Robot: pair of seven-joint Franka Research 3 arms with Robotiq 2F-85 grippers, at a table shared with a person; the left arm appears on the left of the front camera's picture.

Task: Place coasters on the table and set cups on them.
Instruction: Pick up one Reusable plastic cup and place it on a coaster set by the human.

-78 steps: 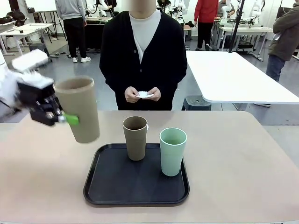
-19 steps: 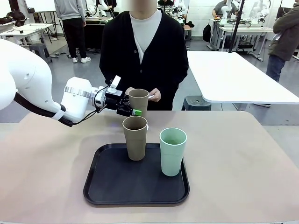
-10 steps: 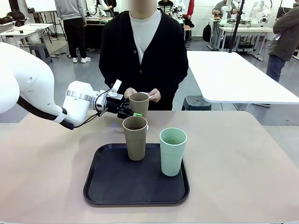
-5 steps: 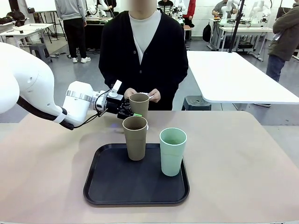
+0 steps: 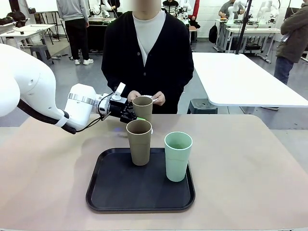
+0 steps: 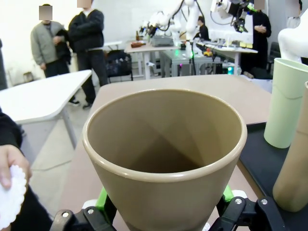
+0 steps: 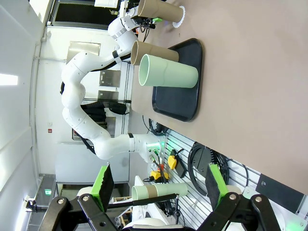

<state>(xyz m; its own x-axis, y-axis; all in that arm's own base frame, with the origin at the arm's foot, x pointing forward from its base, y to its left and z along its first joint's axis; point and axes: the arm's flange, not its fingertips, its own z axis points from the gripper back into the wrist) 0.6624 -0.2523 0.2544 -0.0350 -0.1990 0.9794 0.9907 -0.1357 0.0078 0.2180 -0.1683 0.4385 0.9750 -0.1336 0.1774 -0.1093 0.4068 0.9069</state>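
A: What is different now from a moment ago?

B: The left gripper (image 5: 137, 115) has brought the first tan cup (image 5: 143, 108) down at the far side of the surface (image 5: 250, 163), in front of the person (image 5: 147, 57). In the right wrist view its base sits on a coaster (image 7: 181, 21).

A: Has it let go?

B: I cannot tell. The green pads (image 6: 102, 197) stand on both sides of the cup wall, touching or almost touching. The right gripper (image 7: 160, 192) is wide open and empty.

A: And the task?

B: One cup is nearly done, I think. The second tan cup (image 5: 139, 142) and the mint cup (image 5: 178, 156) wait on the tray (image 5: 110, 192).
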